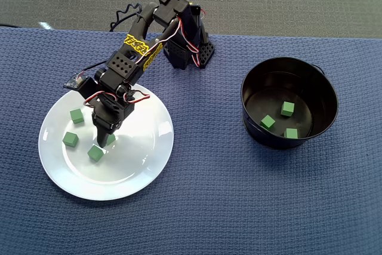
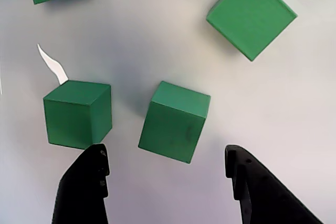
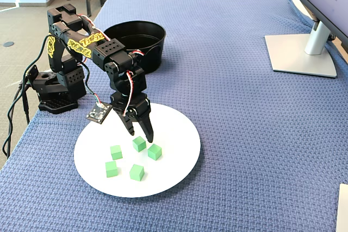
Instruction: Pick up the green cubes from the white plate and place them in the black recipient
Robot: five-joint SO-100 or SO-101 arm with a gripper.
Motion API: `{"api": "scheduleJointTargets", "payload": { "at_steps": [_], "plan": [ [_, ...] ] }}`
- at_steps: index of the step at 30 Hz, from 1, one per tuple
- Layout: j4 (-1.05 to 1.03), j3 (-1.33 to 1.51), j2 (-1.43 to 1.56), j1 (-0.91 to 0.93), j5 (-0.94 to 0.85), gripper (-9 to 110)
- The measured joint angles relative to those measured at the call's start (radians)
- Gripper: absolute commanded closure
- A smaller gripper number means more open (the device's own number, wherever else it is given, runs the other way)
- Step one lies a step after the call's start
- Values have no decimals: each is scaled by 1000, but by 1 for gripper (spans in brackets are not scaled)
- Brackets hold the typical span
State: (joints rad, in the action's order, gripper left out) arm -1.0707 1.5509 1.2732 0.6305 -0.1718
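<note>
1. green cubes (image 3: 139, 144) are in two places, as we see it: five on the white plate (image 3: 179, 134) in the fixed view, three in the black recipient (image 1: 322, 88) in the overhead view.
2. on the plate in the fixed view we count one cube just under the gripper (image 3: 140, 129), one just beside it at about 4 o'clock, and three more toward 9, 8 and 6 o'clock of the plate's middle.
3. in the overhead view we see only part of one plate cube, as the arm covers it; three others lie at 10, 9 and 7 o'clock of the plate.
4. we find the gripper released: in the wrist view its two black fingers (image 2: 84, 187) stand well apart and hold nothing.
5. in that wrist view one cube sits between the fingers, just ahead of their tips at 12 o'clock, tilted; we cannot tell if either finger touches it.
6. the pot stands well apart from the plate on the blue cloth (image 1: 209, 207), at 3 o'clock of it in the overhead view.
7. in the pot, the three cubes lie apart on the shiny floor.
</note>
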Motion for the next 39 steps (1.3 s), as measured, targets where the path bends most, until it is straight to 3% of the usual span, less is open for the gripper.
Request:
{"api": "scheduleJointTargets", "payload": {
  "at_steps": [16,30,39],
  "plan": [
    [3,-2,-60,38,0,81],
    [3,-37,-78,49,-8,93],
    [8,-37,-78,57,-9,89]
  ]
}}
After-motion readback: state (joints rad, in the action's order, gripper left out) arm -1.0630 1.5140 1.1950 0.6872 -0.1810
